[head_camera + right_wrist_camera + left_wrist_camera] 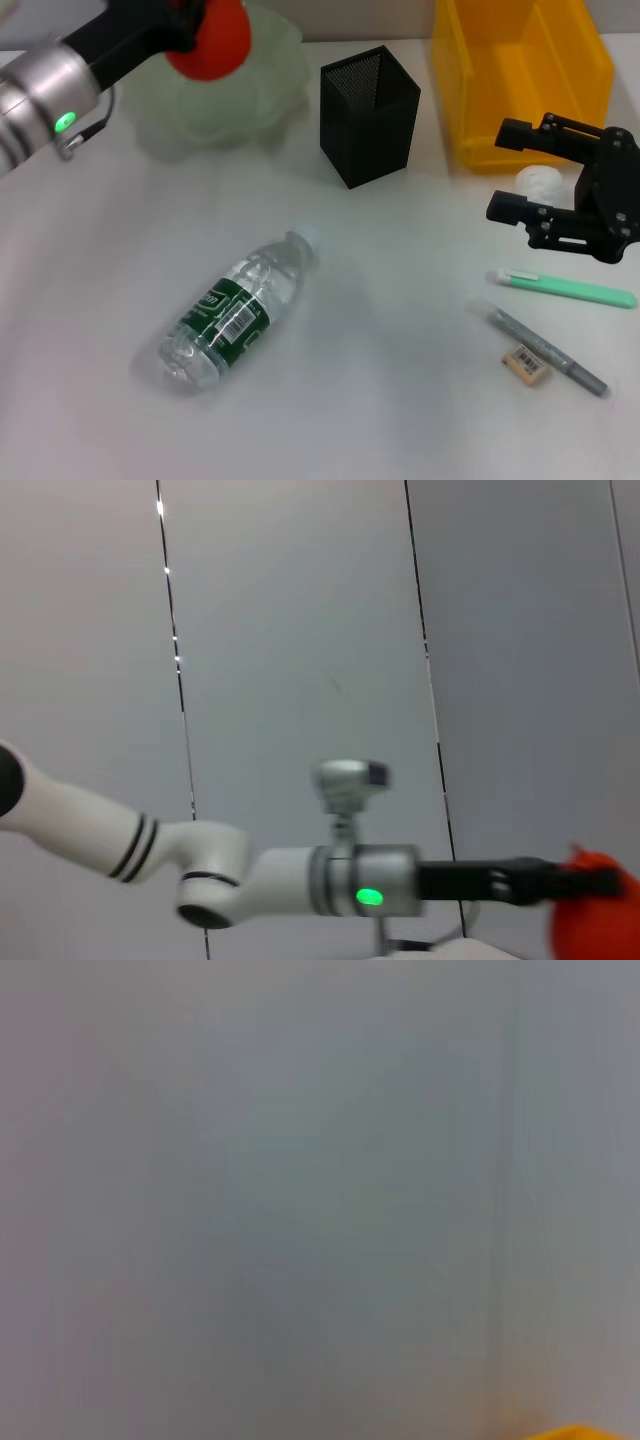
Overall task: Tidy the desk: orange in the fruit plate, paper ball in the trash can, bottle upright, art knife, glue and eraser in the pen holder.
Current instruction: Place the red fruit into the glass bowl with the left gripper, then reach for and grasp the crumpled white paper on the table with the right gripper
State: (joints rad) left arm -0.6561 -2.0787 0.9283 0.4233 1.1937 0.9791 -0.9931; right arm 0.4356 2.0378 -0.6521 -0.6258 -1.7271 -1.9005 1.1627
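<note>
An orange (212,38) is held by the left hand (190,30) above the pale-green fruit plate (270,90) at the upper left of the head view, the fingers pressed against the fruit. In the right wrist view the same orange (590,905) is seen at the lower right edge, at the tip of the left arm.

At the right of the head view the right hand (520,170) is poised with fingers spread well above the white paper ball (540,184), which lies on the worktop (400,400) just in front of the yellow trash can (520,80). The ball is not touched.

The black mesh pen holder (368,115) stands between plate and trash can. The water bottle (235,315) lies on its side at the centre, its white cap pointed toward the holder. At lower right lie a green art knife (565,288), a grey glue pen (545,350) and, just beside it, the tan eraser (526,364).
</note>
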